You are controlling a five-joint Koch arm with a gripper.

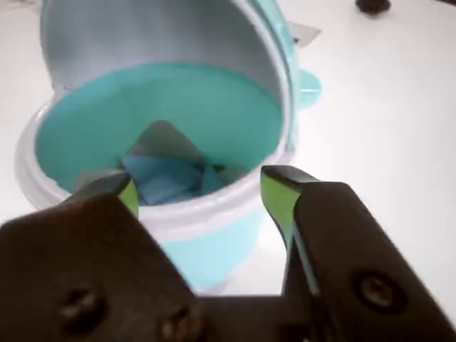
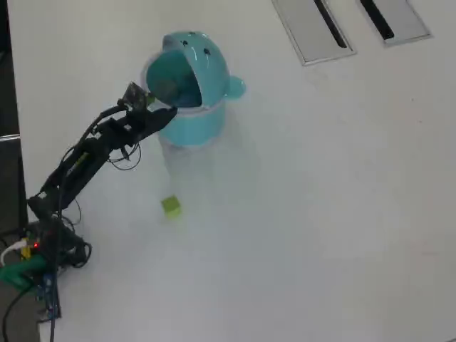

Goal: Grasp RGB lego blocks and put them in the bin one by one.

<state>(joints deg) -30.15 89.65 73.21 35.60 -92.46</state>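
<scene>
The teal bin (image 1: 214,235) stands with its domed lid (image 1: 142,35) tipped back and its mouth showing. A light blue crumpled thing (image 1: 167,179) lies at the bottom inside, beside a grey piece. My gripper (image 1: 199,184) hovers at the bin's near rim, open, its green-padded fingers (image 1: 274,196) wide apart with nothing between them. From overhead, the gripper (image 2: 153,107) sits at the left rim of the bin (image 2: 199,125). A yellow-green block (image 2: 171,206) rests on the white table below the bin, apart from the arm.
Two flat grey slotted panels (image 2: 313,28) lie at the top right of the overhead view. The arm's base and cables (image 2: 35,256) occupy the lower left table edge. A small dark object (image 1: 374,6) shows at the top right of the wrist view.
</scene>
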